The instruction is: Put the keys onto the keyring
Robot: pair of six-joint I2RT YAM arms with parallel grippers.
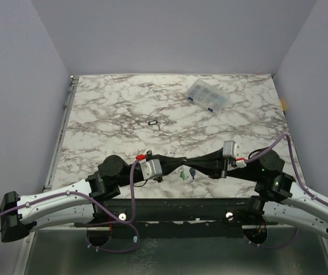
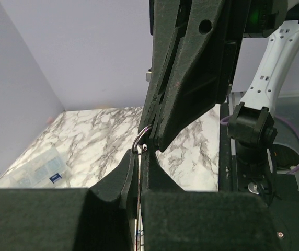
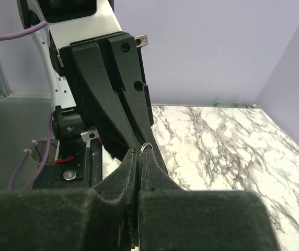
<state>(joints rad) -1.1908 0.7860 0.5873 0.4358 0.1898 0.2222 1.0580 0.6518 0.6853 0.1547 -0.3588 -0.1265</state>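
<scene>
My left gripper [image 1: 179, 167] and right gripper [image 1: 190, 164] meet tip to tip above the table's near edge. Both are shut on the keyring, a thin grey metal hoop; a short arc of it shows above the left fingertips in the left wrist view [image 2: 140, 137] and above the right fingertips in the right wrist view [image 3: 146, 147]. A green key [image 1: 182, 175] and a blue key [image 1: 192, 173] hang just below the meeting point. A small black-rimmed oval tag [image 1: 152, 122] lies alone on the marble table. The rest of the ring is hidden between the fingers.
A clear plastic compartment box [image 1: 207, 95] lies at the back right of the marble table [image 1: 106, 114], and shows in the left wrist view [image 2: 37, 170]. Purple walls close the sides and back. A metal rail [image 1: 61, 129] runs along the left edge.
</scene>
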